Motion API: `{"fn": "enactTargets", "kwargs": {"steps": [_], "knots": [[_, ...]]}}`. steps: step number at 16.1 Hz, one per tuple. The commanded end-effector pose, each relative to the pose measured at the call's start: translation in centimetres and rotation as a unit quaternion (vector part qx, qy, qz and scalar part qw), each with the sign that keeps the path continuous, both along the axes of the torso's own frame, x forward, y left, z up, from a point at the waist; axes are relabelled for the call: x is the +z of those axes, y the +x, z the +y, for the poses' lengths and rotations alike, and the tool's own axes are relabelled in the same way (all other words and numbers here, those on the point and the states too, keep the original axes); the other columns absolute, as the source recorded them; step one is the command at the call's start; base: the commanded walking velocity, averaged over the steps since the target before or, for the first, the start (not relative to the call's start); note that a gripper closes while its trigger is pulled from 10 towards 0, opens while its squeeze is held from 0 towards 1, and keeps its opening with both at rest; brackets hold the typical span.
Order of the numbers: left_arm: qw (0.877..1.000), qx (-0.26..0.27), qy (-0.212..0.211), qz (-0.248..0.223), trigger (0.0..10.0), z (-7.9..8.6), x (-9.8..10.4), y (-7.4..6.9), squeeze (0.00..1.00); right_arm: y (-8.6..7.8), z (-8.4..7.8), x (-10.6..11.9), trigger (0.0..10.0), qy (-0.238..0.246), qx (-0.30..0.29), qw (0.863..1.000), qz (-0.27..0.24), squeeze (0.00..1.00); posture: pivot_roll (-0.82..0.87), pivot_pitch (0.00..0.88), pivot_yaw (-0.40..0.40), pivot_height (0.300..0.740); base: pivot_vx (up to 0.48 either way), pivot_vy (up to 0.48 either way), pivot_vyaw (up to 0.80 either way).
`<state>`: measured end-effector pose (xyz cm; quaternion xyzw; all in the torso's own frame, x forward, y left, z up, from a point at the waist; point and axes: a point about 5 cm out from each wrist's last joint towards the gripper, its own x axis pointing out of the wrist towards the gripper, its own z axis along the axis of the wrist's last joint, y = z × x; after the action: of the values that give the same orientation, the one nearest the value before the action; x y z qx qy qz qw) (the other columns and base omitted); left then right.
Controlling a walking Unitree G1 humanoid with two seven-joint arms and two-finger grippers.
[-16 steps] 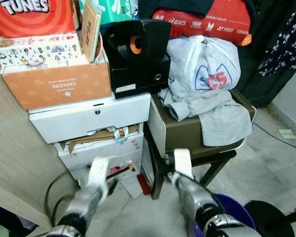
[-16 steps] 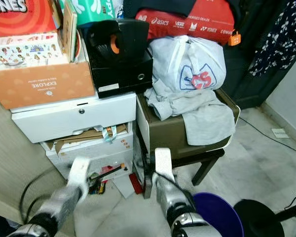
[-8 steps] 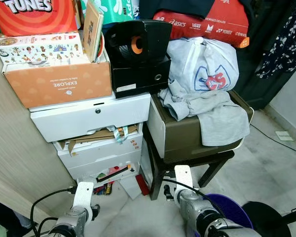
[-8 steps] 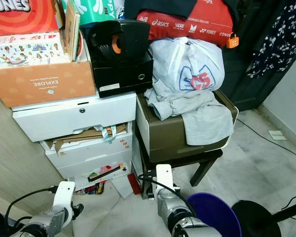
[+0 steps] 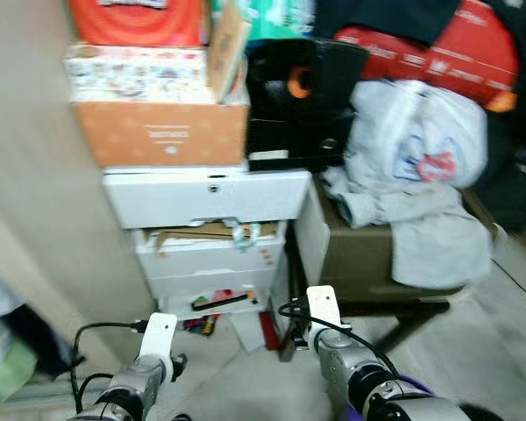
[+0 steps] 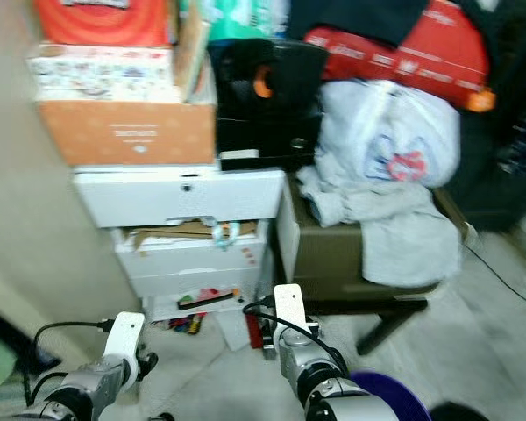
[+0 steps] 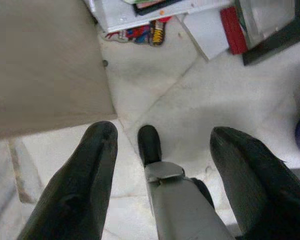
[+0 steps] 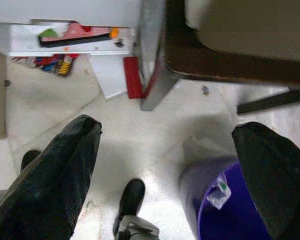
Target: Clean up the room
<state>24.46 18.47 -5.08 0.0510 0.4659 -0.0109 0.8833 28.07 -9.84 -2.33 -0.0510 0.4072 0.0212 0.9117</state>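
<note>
A grey garment (image 5: 403,215) and a white plastic bag (image 5: 421,132) lie on a brown box on a dark stool (image 5: 359,263). Loose clutter sits on the floor under the white drawers (image 5: 210,197): a red book (image 8: 132,77), a white sheet (image 8: 107,75) and colourful small items (image 8: 50,65). Both arms hang low in front of me. My left gripper (image 7: 162,132) is open over the bare floor and my own foot. My right gripper (image 8: 168,127) is open too, above the floor beside a purple bin (image 8: 230,210) with a scrap inside.
An orange box (image 5: 162,132) and a black speaker (image 5: 298,96) are stacked on the drawers. A beige panel (image 5: 35,219) closes the left side. A black cable (image 5: 96,329) trails by my left arm. The stool's legs (image 8: 155,90) stand close to the right gripper.
Both arms still hang near the floor. The camera has swung left, so the whole scene sits further right and is blurred.
</note>
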Motion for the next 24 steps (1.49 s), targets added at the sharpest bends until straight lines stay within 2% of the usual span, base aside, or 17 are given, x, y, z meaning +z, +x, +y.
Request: {"fn": "enactTargets", "kwargs": {"steps": [1,6,12,24], "knots": [[1.0,-0.005,0.0,0.001,10.0,0.07,0.02,0.03,0.0,0.22,0.28,0.22,10.0,-0.002,0.004,1.0,0.002,0.0,-0.08,0.065,-0.083,0.74,0.0,0.0,0.8],[1.0,-0.006,0.007,0.0,10.0,0.3,0.23,0.28,0.0,0.11,0.1,0.11,10.0,-0.012,0.004,1.0,0.007,0.0,-0.07,0.066,-0.08,0.74,0.0,0.0,0.62],[1.0,0.001,-0.005,-0.005,10.0,0.2,0.33,0.43,0.0,0.51,-0.19,0.43,10.0,-0.005,-0.016,1.0,-0.001,0.0,-0.07,0.062,-0.081,0.74,0.0,0.0,0.0],[1.0,-0.018,-0.008,-0.012,10.0,-0.27,0.53,0.79,0.0,0.44,0.41,0.43,10.0,-0.001,0.001,1.0,0.004,0.0,-0.06,0.048,-0.09,0.74,0.0,0.0,-0.05]]}}
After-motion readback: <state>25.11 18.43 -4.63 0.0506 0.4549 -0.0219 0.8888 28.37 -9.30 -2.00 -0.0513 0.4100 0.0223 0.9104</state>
